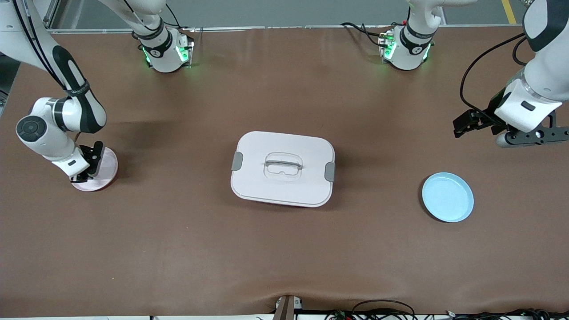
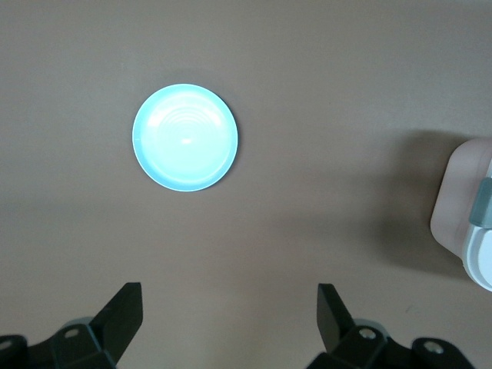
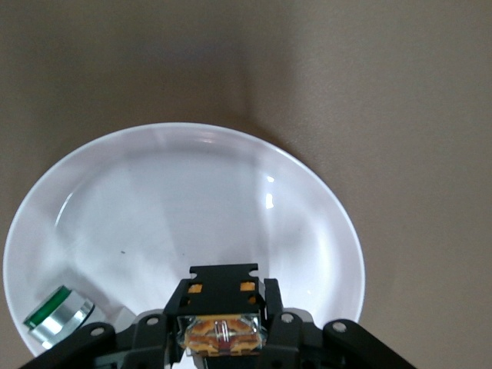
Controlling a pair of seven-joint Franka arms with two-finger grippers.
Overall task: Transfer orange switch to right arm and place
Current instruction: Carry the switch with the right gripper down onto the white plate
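Observation:
The orange switch (image 3: 222, 306), a small black block with orange marks and a clear amber face, sits between the fingers of my right gripper (image 3: 223, 286), which is shut on it. That gripper (image 1: 82, 174) hangs low over a pale pink plate (image 1: 106, 171) at the right arm's end of the table; in the right wrist view the plate (image 3: 192, 207) looks white. My left gripper (image 1: 460, 126) is open and holds nothing. It hovers over bare table at the left arm's end, its fingers (image 2: 127, 307) spread wide.
A small silver piece with a green top (image 3: 57, 315) lies in the pale plate near its rim. A light blue plate (image 1: 447, 197) lies below the left gripper (image 2: 229, 301). A white lidded box (image 1: 282, 168) with grey clasps stands mid-table.

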